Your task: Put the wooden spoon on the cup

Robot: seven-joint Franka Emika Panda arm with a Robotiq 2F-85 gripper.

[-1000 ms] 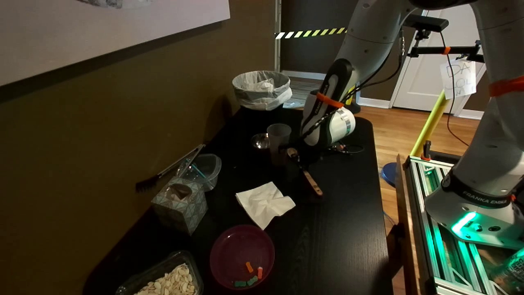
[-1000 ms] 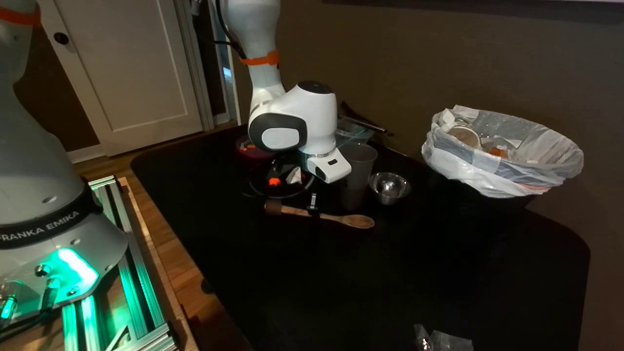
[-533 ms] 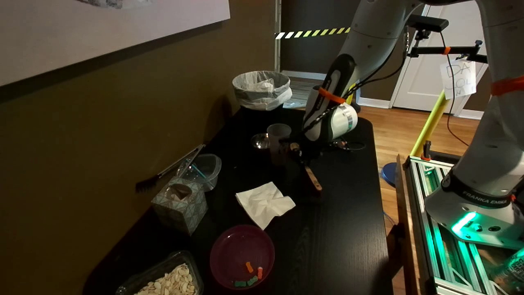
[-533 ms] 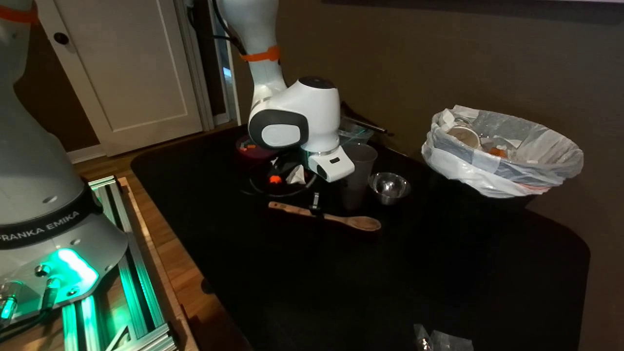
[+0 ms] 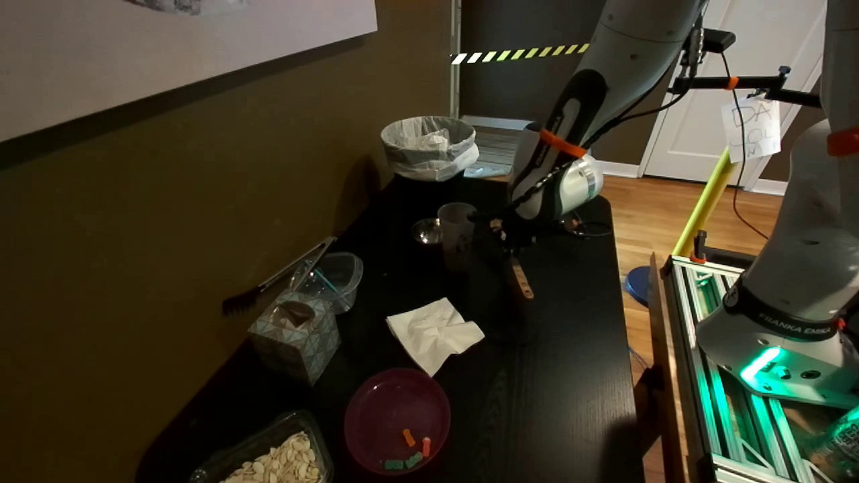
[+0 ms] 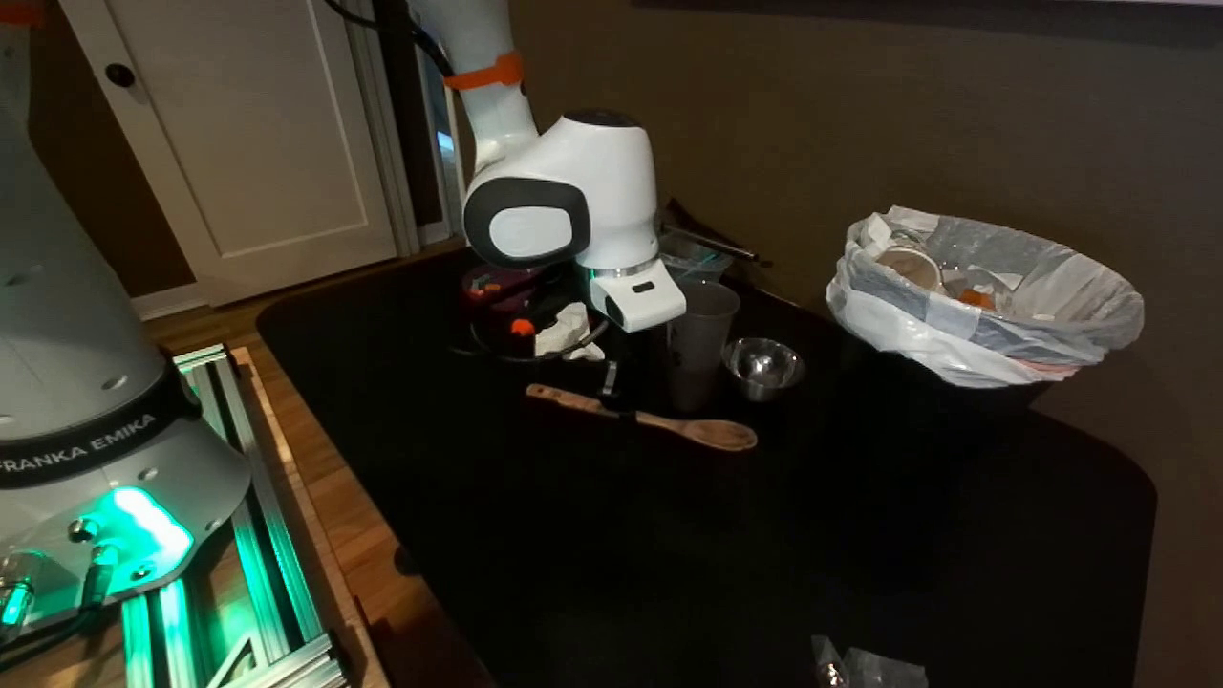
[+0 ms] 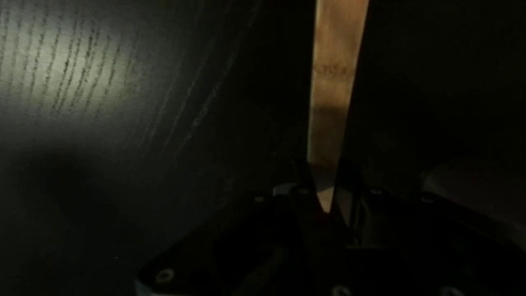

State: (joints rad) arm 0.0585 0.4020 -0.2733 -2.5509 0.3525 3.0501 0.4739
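My fingers [image 7: 303, 209] pinch the slim brown wooden spoon [image 6: 674, 424], and I should raise it above the tall grey translucent cup [image 6: 705, 339] before swinging over.

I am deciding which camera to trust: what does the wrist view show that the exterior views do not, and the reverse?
Only the wrist view shows screws on the tool and, up close, the handle entering its grip.

Only the exterior views show the oval head of the wooden spoon, the bin, the napkin and the red bowl.

Both show the handle held by the tool, and the black table; whether the dim shape at the wrist view's right is shared, I cannot tell.
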